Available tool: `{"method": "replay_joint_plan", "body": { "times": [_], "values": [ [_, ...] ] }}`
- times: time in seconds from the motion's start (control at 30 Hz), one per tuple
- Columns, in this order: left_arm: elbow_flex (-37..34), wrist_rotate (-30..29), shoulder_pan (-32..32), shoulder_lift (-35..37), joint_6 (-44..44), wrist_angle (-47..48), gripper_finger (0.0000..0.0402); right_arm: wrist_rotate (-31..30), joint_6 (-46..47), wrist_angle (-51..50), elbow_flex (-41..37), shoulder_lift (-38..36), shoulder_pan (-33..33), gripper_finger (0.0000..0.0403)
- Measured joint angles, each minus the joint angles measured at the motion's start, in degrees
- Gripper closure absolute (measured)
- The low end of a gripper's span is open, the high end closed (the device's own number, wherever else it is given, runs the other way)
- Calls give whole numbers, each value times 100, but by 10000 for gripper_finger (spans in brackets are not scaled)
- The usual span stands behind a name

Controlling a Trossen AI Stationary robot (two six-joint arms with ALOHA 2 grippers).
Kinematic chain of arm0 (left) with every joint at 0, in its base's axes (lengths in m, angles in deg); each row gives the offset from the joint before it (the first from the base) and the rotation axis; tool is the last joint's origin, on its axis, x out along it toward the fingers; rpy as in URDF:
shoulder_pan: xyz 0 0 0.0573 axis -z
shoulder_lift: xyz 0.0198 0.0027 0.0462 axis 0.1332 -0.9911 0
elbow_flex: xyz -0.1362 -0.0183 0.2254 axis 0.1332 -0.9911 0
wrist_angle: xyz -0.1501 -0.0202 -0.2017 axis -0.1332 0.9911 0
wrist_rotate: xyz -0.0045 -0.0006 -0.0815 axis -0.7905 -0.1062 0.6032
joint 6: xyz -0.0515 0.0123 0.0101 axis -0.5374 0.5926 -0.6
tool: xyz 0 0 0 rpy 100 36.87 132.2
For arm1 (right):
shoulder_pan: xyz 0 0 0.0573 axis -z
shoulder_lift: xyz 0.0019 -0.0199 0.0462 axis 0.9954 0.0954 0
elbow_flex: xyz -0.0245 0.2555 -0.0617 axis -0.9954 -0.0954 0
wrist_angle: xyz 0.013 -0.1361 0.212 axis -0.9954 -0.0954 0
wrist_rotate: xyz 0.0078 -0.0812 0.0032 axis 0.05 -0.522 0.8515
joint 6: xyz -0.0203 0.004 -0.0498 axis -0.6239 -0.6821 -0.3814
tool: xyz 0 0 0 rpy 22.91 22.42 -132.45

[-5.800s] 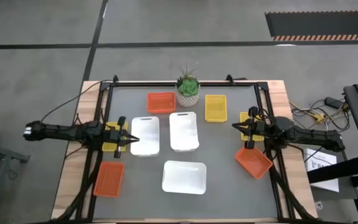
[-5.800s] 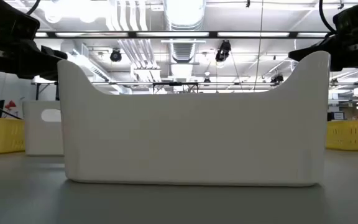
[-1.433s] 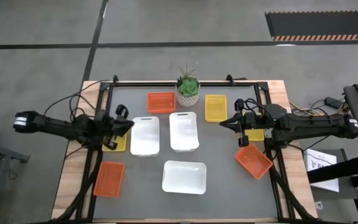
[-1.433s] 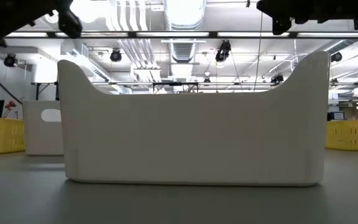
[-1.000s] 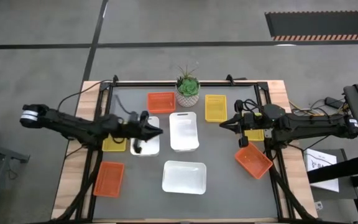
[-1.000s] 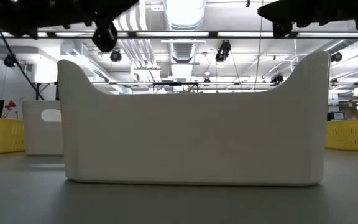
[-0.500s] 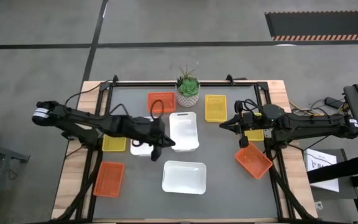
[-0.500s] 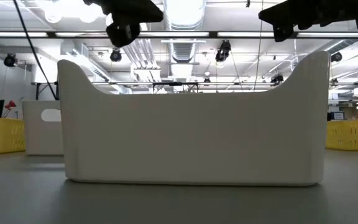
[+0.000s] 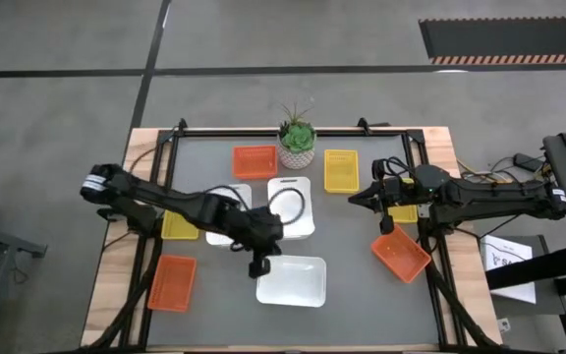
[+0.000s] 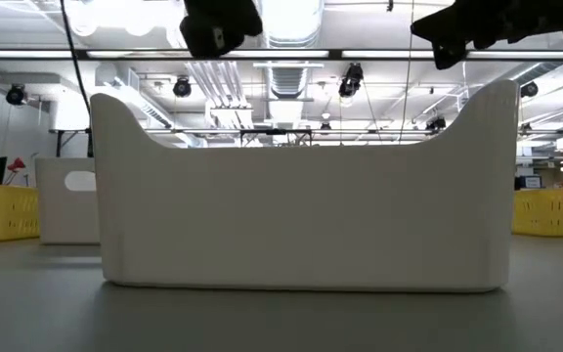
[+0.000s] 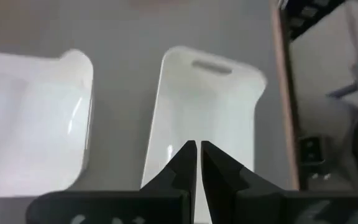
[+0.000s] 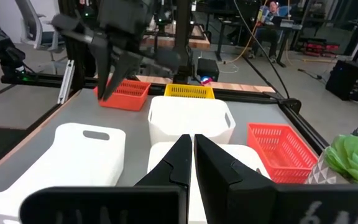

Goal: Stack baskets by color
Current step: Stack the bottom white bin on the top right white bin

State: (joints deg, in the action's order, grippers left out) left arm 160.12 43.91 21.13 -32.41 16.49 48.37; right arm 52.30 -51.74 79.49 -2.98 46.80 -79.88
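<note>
1. Three big white plastic baskets with rounded corners sit around the middle of the grey table (image 9: pixel 362 285). Taking the small potted green plant (image 9: pixel 297 139) at the back edge as the landmark: one white basket (image 9: pixel 291 207) lies just in front of the plant, a second (image 9: pixel 226 214) is beside that one on the left arm's side and mostly hidden under the arm, and the third (image 9: pixel 291 279) is nearest the front, well away from the plant.
2. Small orange mesh baskets: one (image 9: pixel 254 161) right beside the plant, one (image 9: pixel 173 283) at the front left corner, one (image 9: pixel 401 255) front right. A yellow basket (image 9: pixel 340 170) flanks the plant on the other side, another (image 9: pixel 179 225) sits near the left rail, and a third looks tucked under the right arm.
3. Nothing's stacked yet. Colours are scattered singly, probably so each has to be fetched and nested.
4. The left gripper (image 9: pixel 257 265) hangs by the back left corner of the front white basket, fingers pinched together, holding nothing. Looks like it's lining up on a white one.
5. The right gripper (image 9: pixel 355 196) waits off to the side of the plant, near the yellow basket, jaws closed and empty too.
6. No brands, labels or readable writing anywhere on the baskets.
</note>
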Motion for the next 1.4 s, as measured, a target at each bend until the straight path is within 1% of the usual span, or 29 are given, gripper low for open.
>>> {"method": "replay_joint_plan", "body": {
  "times": [0.13,0.27,0.33,0.43,0.57,0.63,0.7,0.9,1.17,1.4],
  "values": [
    [361,3,-2,-436,429,483,395,0,3,-117,0,-71,0,390],
    [580,185,-25,-702,873,527,387,2,38,-134,0,-103,0,390],
    [684,195,-35,-758,1101,503,370,2,46,-157,0,-105,0,390],
    [719,147,-39,-875,1456,403,334,2,40,-167,0,-98,0,390],
    [638,138,-38,-1102,1836,-45,283,2,73,-171,0,-99,0,390],
    [636,139,-37,-1233,1987,-271,265,2,89,-199,0,-99,0,390],
    [630,138,-39,-1343,2153,-398,255,3,99,-273,0,-99,0,390],
    [599,138,-61,-1596,2344,-797,251,3,235,-520,0,-100,0,390],
    [555,140,-188,-1826,2437,-837,251,4,383,-626,0,-94,-2,390],
    [319,159,-340,-1885,2332,-902,256,4,380,-633,0,-94,-2,390]
  ]
}}
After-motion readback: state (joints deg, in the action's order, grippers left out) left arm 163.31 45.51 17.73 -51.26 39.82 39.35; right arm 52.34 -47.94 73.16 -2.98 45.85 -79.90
